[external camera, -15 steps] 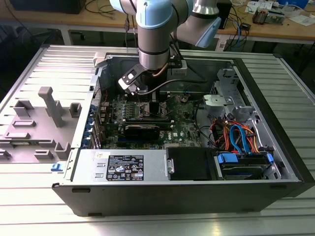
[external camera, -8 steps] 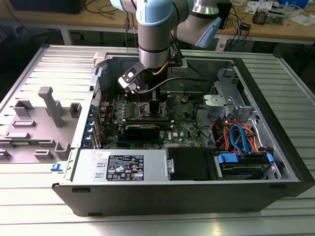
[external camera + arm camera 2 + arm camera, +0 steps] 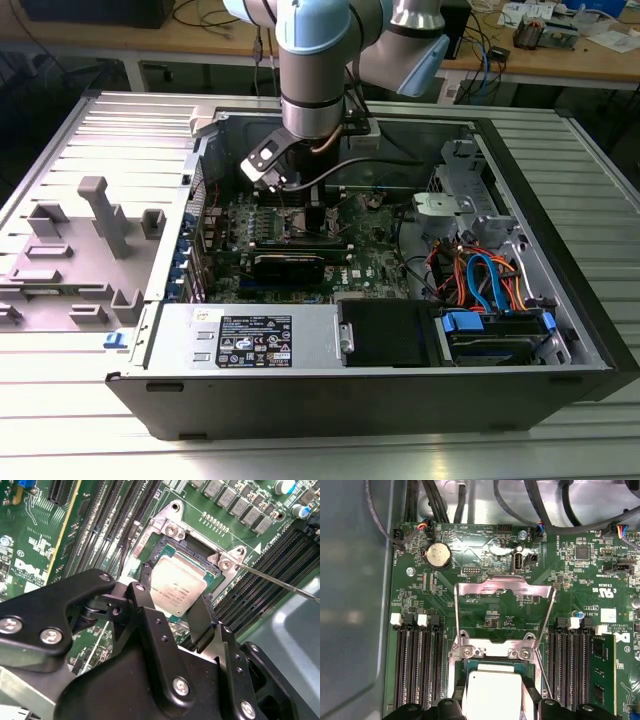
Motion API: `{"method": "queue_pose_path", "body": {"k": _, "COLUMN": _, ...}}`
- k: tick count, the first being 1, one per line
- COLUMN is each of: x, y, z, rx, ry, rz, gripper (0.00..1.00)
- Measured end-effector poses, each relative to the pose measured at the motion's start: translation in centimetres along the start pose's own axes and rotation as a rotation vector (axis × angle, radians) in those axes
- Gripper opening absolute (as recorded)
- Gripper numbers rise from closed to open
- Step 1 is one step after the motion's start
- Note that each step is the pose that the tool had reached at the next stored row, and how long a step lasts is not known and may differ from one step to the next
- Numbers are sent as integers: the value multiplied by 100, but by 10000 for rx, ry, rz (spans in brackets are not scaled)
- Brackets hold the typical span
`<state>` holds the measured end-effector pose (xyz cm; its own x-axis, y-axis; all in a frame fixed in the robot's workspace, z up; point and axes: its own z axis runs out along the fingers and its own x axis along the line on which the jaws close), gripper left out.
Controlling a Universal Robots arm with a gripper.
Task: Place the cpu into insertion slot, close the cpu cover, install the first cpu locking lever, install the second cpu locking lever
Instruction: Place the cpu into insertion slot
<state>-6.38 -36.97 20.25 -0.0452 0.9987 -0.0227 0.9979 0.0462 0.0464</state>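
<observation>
The cpu (image 3: 177, 585), a small square chip with a silver-grey top, lies level in the insertion slot (image 3: 194, 547) on the green board. My gripper (image 3: 172, 594) straddles it, with one black finger at each of two opposite edges, shut on the cpu. In the first wrist view the cpu (image 3: 492, 692) shows between the fingers (image 3: 458, 692), just below the slot's hinge bracket. The cpu cover (image 3: 505, 587), a thin silver frame, stands flipped open beyond the slot. Thin wire levers (image 3: 547, 625) rise free beside it. In the exterior view the gripper (image 3: 300, 215) reaches down inside the computer case.
Long black memory slots (image 3: 417, 665) flank the socket, one holding a green module (image 3: 602, 670). A black card (image 3: 288, 265), the power supply (image 3: 250, 340), coloured cables (image 3: 480, 280) and drive bays fill the case. Grey plastic parts (image 3: 95, 215) lie at the exterior view's left.
</observation>
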Motion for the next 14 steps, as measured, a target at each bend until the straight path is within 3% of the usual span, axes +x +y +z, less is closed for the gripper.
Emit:
{"method": "queue_pose_path", "body": {"k": 6, "x": -1, "y": 2, "z": -50, "rx": 13, "ry": 0, "rz": -5, "gripper": 53}}
{"method": "queue_pose_path", "body": {"k": 14, "x": -1, "y": 2, "z": -50, "rx": 10, "ry": 13, "rz": -97, "gripper": 53}}
